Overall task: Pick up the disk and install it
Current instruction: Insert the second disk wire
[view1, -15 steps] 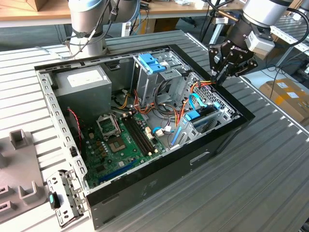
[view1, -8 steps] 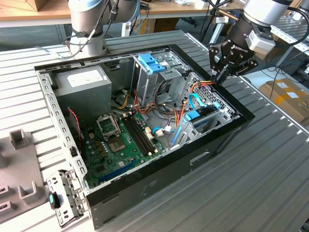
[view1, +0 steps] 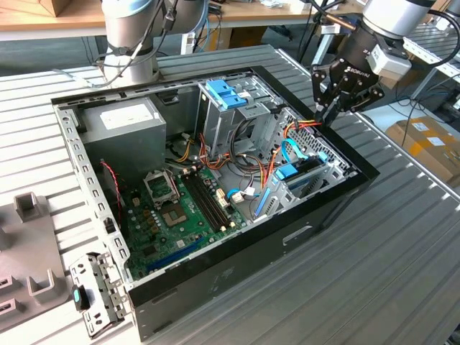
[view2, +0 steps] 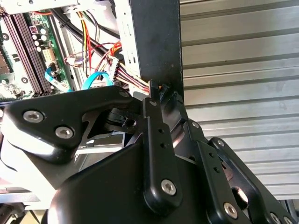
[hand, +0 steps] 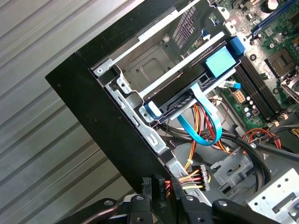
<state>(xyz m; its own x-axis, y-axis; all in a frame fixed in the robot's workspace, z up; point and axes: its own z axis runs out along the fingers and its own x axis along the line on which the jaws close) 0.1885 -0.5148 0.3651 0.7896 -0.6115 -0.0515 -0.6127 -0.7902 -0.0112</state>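
Note:
The disk (view1: 291, 172) sits edge-on in the low drive cage at the corner of the open black computer case (view1: 237, 273) towards the exterior view's right. Its light blue carrier (hand: 218, 63) shows in the first wrist view, lying between the cage's metal rails. My gripper (view1: 328, 115) hangs above the case's far right rim, up and behind the drive cage. In both wrist views its fingertips (view2: 152, 105) stand close together by the black case wall, on a bundle of orange and red wires. The gripper (hand: 162, 185) looks partly shut on the wires.
Inside the case are a grey power-supply box (view1: 126, 126), a tall metal cage with a blue latch (view1: 226, 92), the green motherboard (view1: 180, 208) and loose cables (view1: 277, 154). The arm's base (view1: 129, 43) stands behind the case. Grey fixtures (view1: 29, 287) lie at the exterior view's left.

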